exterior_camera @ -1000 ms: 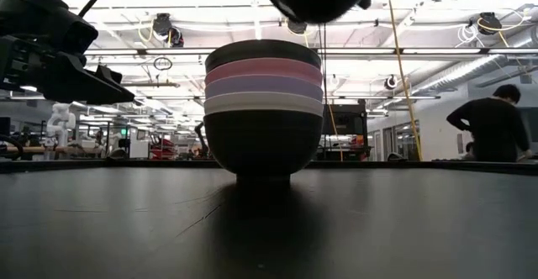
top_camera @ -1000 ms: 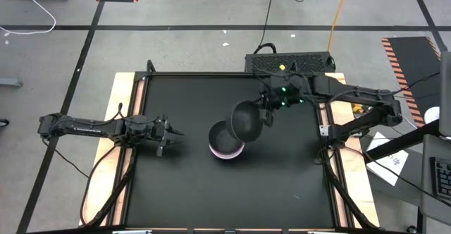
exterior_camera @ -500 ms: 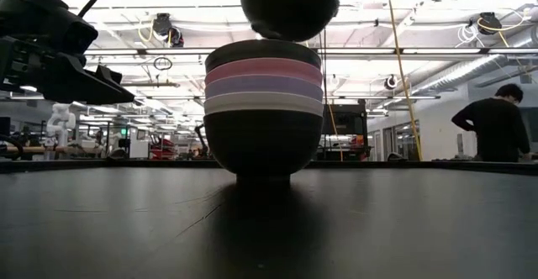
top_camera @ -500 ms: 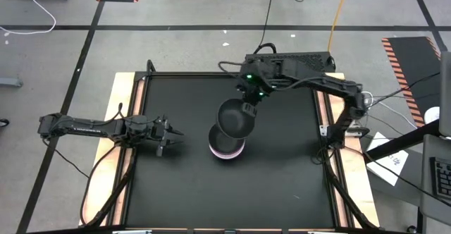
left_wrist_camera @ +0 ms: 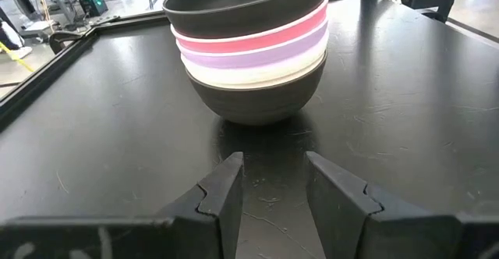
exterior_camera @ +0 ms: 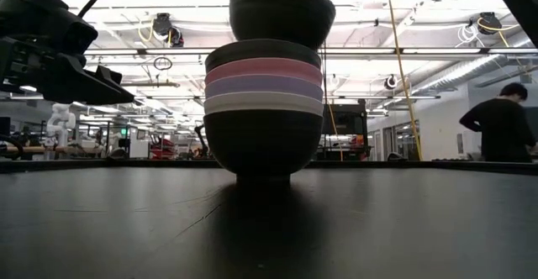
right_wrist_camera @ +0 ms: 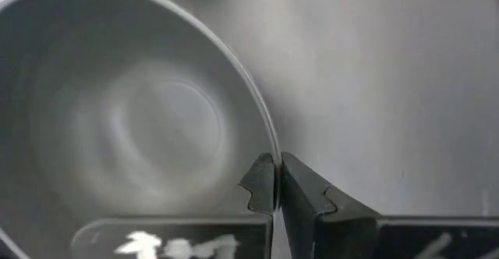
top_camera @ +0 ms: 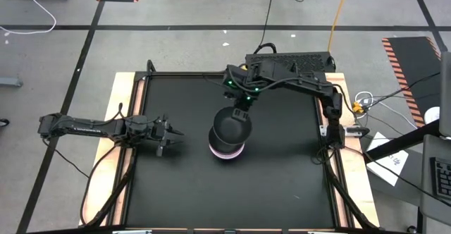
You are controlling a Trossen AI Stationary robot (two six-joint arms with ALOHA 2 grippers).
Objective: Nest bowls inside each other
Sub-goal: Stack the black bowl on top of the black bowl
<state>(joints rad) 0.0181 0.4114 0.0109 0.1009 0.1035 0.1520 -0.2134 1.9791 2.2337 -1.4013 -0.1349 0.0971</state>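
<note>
Black bowl [exterior_camera: 282,10] in right claw [right_wrist_camera: 277,182].

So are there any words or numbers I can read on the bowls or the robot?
None can be read.
The stack and the black bowl held by the right hand are plain, with no print.
White marks on the right hand's body: too blurred to read.
Paper beside the table: too small to read.

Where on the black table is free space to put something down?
Bare mat lies between the bowl stack and the right and near edges. Crowded: above the stack, where the right pincer holds a black bowl, and beside the left pincer.
</note>
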